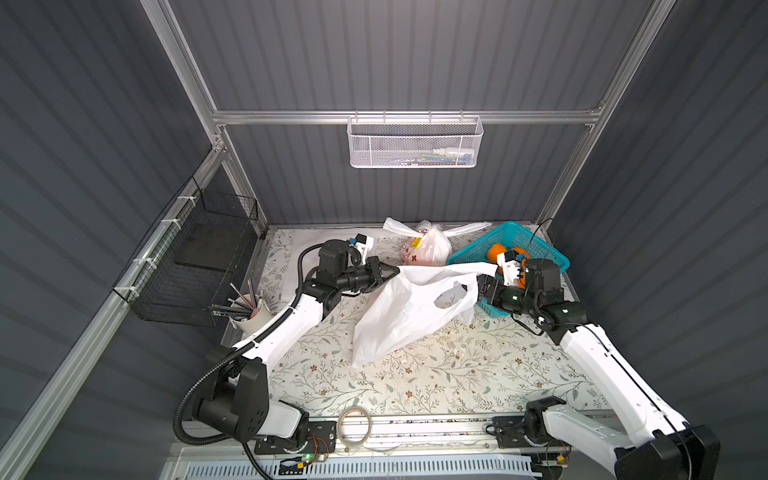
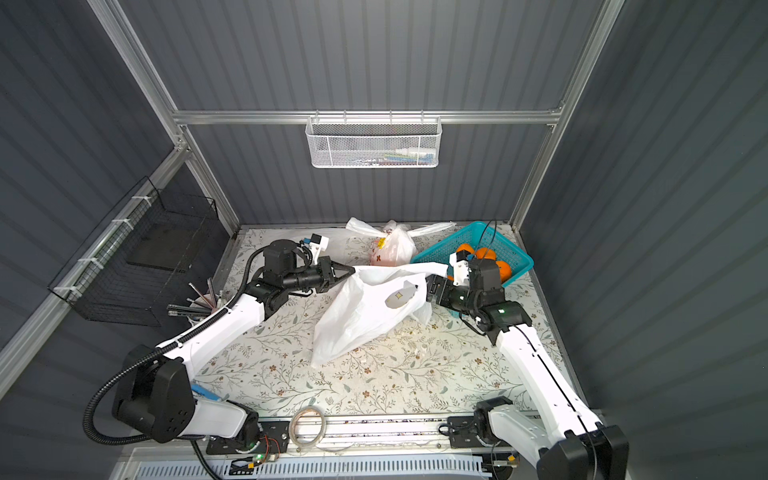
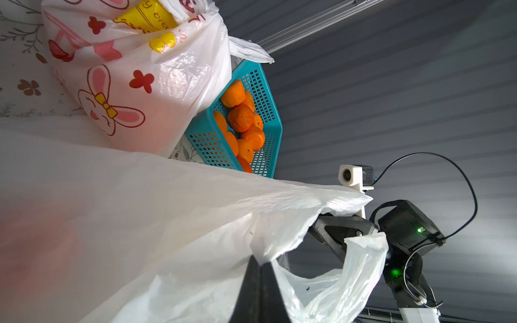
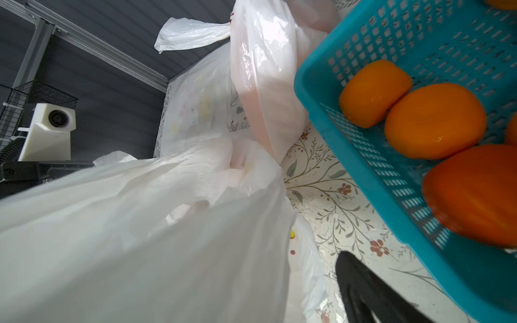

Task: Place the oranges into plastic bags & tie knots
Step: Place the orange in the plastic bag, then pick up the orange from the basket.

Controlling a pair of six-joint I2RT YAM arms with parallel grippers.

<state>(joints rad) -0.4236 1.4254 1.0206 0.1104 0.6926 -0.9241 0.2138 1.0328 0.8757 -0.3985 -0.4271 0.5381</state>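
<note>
Left wrist view alone shows the bunny prints on the filled bag (image 3: pixel 134 70) and the oranges (image 3: pixel 240 117) heaped in the basket (image 3: pixel 268 92). In both top views the right arm hides most of that fruit. Right wrist view shows a few oranges close up and only one finger of its own claw.

A wire crate (image 1: pixel 199 257) hangs off the left wall, and a cup (image 1: pixel 253 320) of pens stands at the left edge of the bench (image 1: pixel 415 386). Open bench runs along the near side. The basket fills the far right corner, with the filled bag just beside it.

The left claw (image 1: pixel 394 270) is clenched on one handle of the bag (image 1: pixel 399 316), which sags between the arms with its lower end on the bench. The right claw (image 1: pixel 481 289) is spread wide, with the other handle draped over it.
</note>
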